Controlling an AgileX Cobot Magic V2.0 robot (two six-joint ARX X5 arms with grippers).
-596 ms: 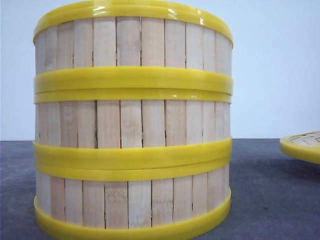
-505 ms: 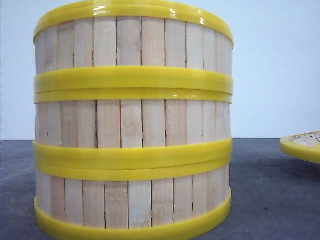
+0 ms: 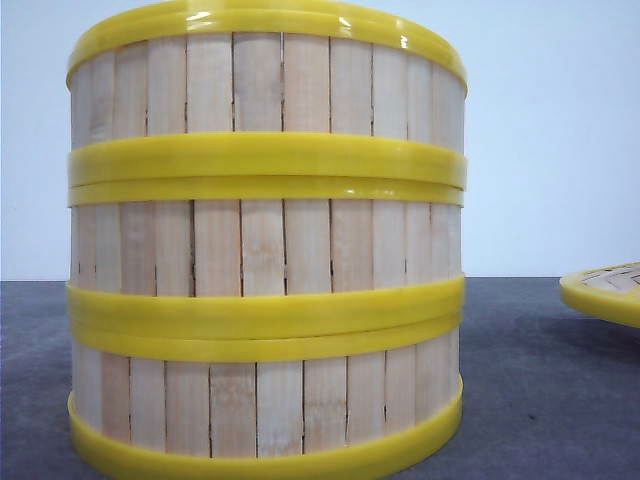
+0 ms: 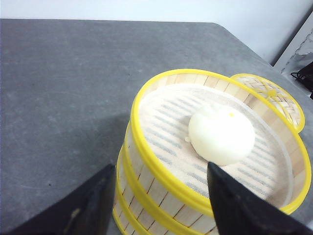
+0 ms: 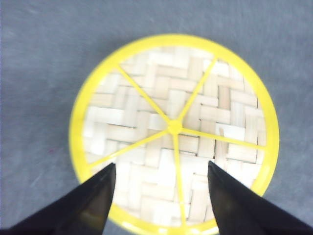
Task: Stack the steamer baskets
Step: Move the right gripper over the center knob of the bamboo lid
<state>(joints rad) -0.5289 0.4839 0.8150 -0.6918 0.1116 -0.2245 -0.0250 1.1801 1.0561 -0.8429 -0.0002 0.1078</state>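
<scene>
Stack of three steamer baskets [image 3: 265, 250] standing complete; lid [image 5: 174, 128] waiting beside it.

The left gripper [image 4: 159, 196] is hovering with jaws spread and empty over the near rim of the top basket [image 4: 161, 178], whose bun [image 4: 221, 134] is lying just beyond the jaw tips, so the load is sitting uncovered. The right gripper [image 5: 161, 188] is hanging with jaws spread above the woven lid, its hub lying just ahead of the gap, probably aligning for a pickup to cap the stack.

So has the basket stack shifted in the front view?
No. The basket stack sits at the same spot against the table's far edge and the lid.
</scene>
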